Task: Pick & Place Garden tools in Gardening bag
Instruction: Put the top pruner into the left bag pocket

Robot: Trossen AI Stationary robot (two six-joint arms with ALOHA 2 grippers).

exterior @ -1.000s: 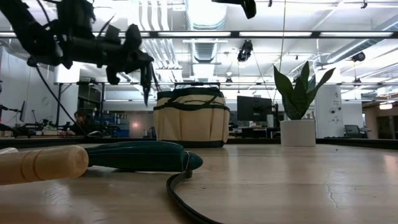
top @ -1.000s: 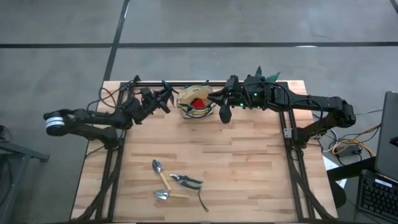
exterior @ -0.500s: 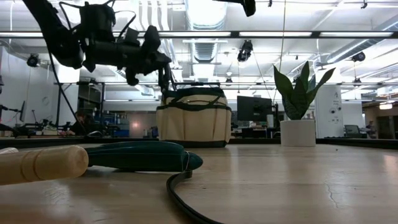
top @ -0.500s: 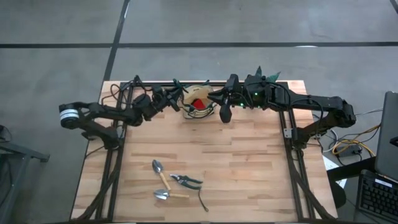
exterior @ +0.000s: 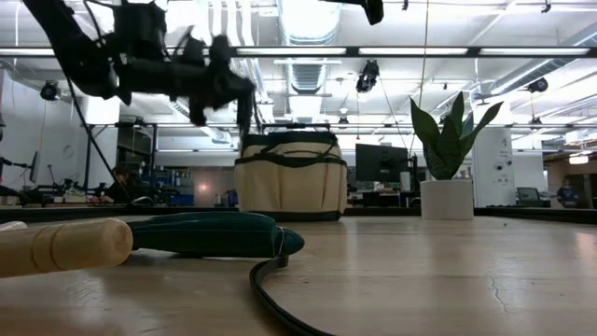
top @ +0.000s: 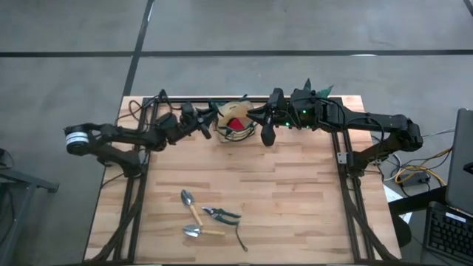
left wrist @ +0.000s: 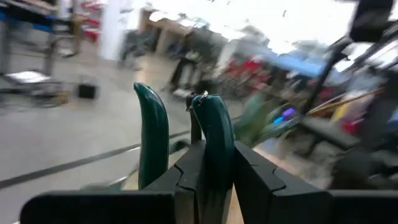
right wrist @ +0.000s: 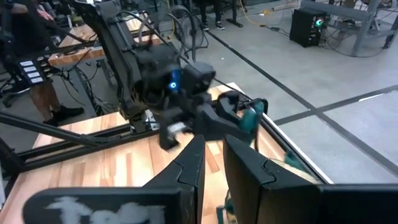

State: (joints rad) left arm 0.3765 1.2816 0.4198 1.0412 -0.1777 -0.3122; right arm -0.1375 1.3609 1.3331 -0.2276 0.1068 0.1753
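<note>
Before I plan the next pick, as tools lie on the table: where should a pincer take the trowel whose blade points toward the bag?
Probably its wooden handle, mid-length, from straight above with fingers across it: the trowel lies flat, and the pruning shears and second trowel crowd the handle's end. The left pincer grips a green-handled tool.
</note>
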